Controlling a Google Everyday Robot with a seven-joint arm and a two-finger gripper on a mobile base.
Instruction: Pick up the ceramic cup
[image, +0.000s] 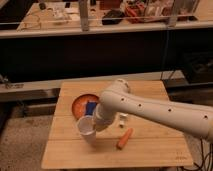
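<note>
So the ceramic cup (86, 128) sits over the wooden table (150, 150), just in front of the orange plate (80, 103) and a bit toward the table's left half. It's tilted, not upright: the wide mouth faces up and toward the plate side, and its long axis leans so the bottom end points down toward the front edge of the table. The white inside shows through the mouth. Whether the base actually touches the wood is hard to say.

The gripper (95, 131) is right at the cup, tucked under the thick white arm (150, 107) that comes in from the right of the plate. The arm's wrist covers the fingers, so it can't be told whether they're apart, together, or clamped on the cup.

Around it: the plate lies behind the cup, with something blue (91, 106) on it, partly hidden by the arm. An orange carrot (125, 138) lies on the table to the right of the cup, slanted, well in front of the plate. A small white object (122, 119) peeks out beside the arm, just behind the carrot. The arm itself blocks little of the view between the plate and the cup.
</note>
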